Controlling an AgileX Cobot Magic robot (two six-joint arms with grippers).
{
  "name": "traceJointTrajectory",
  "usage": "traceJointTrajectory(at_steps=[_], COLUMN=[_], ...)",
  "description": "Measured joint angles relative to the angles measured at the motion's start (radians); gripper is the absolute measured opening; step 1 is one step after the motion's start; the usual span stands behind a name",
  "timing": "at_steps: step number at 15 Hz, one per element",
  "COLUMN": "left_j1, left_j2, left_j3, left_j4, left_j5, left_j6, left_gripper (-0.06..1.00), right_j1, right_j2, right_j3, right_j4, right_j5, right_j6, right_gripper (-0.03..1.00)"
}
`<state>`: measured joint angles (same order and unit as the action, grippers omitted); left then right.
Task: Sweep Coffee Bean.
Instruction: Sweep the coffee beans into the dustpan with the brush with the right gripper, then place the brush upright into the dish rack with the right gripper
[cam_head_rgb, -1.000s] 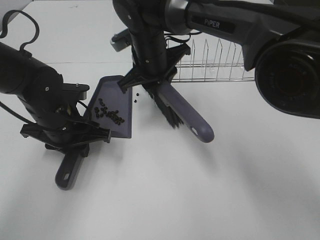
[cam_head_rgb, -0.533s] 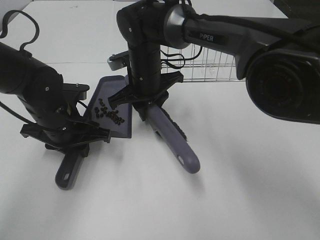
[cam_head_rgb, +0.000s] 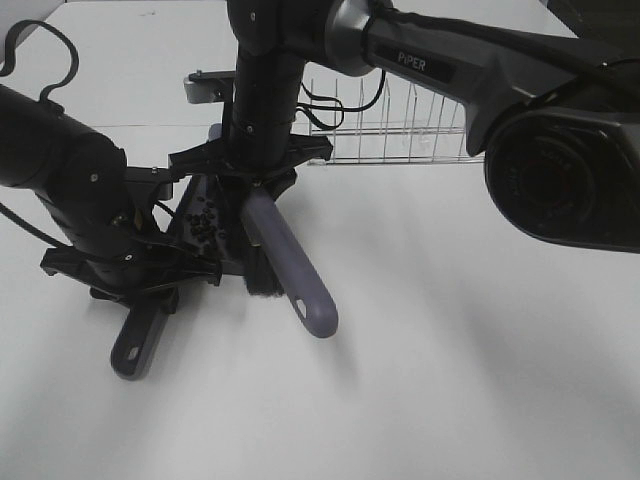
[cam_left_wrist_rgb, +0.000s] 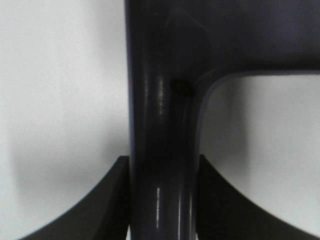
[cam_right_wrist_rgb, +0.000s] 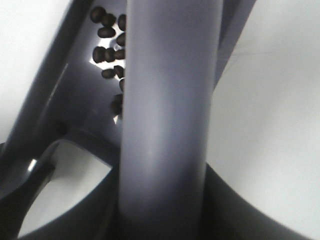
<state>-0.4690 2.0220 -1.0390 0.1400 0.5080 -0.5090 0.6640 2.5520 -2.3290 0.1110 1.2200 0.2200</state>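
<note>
The coffee beans (cam_head_rgb: 205, 222) lie as a dark cluster inside the purple-grey dustpan (cam_head_rgb: 192, 205), which rests on the white table. My left gripper (cam_head_rgb: 135, 275) is shut on the dustpan's handle (cam_left_wrist_rgb: 160, 150). My right gripper (cam_head_rgb: 255, 170) is shut on the purple-grey brush (cam_head_rgb: 290, 272). The brush hangs over the pan's open right edge, with its black bristles (cam_head_rgb: 262, 283) down at the table. The right wrist view shows the brush handle (cam_right_wrist_rgb: 165, 100) in front of the beans (cam_right_wrist_rgb: 107, 45) in the dustpan (cam_right_wrist_rgb: 60, 100). No loose beans show on the table.
A wire rack (cam_head_rgb: 400, 130) stands behind the right arm at the back. The dustpan's handle end (cam_head_rgb: 135, 350) points toward the front left. The bare white table (cam_head_rgb: 450, 380) stretches to the front and right.
My right gripper has moved left with the brush, swinging it from the right of the pan to its open edge. The loose bean by the pan no longer shows. The left arm is still.
</note>
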Motion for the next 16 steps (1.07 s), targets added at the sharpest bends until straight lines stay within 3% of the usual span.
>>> traceJointTrajectory(at_steps=[2,8,12,16], left_j1=[0.0,0.0,0.0,0.0], left_j2=[0.0,0.0,0.0,0.0], left_j3=[0.0,0.0,0.0,0.0], left_j4=[0.0,0.0,0.0,0.001], left_j5=[0.0,0.001,0.001,0.001], left_j6=[0.0,0.0,0.0,0.0], left_gripper=[0.34,0.34,0.34,0.34], right_j1=[0.0,0.0,-0.015,-0.11], right_j2=[0.0,-0.085,-0.185,-0.332], right_j3=[-0.005,-0.005,-0.002,0.111], right_j4=[-0.02,-0.307,-0.347,-0.347], right_j5=[-0.005,0.003,0.004,0.003], right_j6=[0.0,0.025,-0.027,-0.035], right_gripper=[0.3,0.3,0.3,0.3])
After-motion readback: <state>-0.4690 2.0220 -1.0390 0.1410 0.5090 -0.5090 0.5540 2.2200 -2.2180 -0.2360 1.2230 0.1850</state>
